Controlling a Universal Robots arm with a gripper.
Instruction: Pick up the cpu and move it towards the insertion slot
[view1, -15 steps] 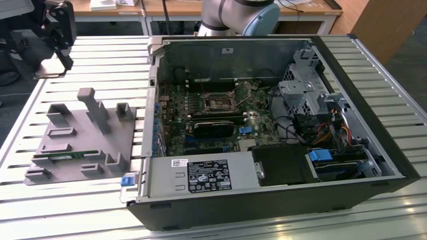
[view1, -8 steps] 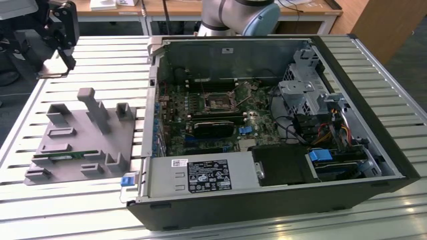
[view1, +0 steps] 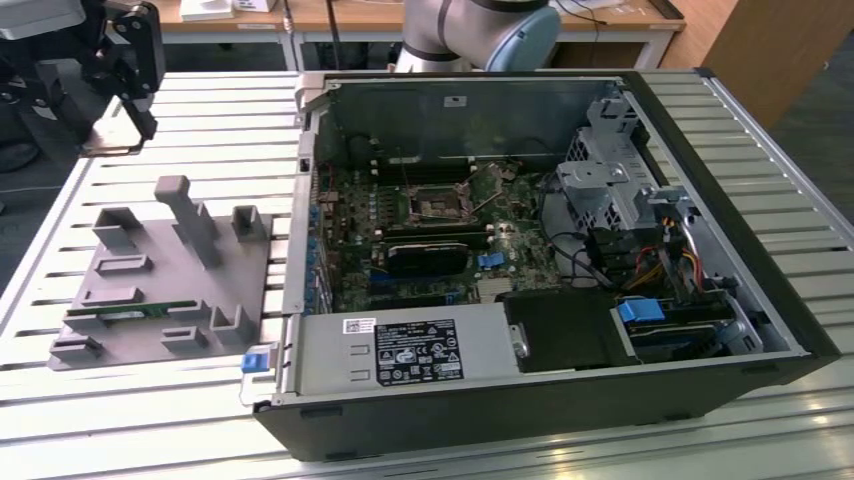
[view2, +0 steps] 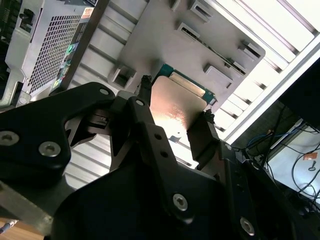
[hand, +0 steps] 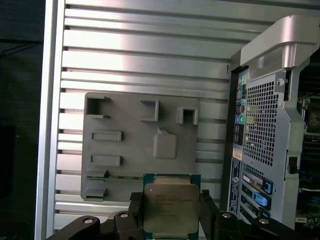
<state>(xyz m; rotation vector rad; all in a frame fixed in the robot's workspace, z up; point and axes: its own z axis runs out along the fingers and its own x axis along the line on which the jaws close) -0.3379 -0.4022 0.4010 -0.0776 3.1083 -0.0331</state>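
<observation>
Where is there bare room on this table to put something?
Bare table slats lie near the exterior view's lower left, before the grey holder and the computer case. Inside the case, around the insertion slot, it is crowded.

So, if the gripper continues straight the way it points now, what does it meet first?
Probably the gray holder plate on the slatted table; in the first wrist view it lies just beyond the gripper and the cpu it grips. Depth is unclear.

Bright light. The table (view1: 134, 420) shines white at 7 o'clock in the exterior view. The case (view1: 534, 400) is dark inside. Glare sits on the cpu (view2: 175, 107).
</observation>
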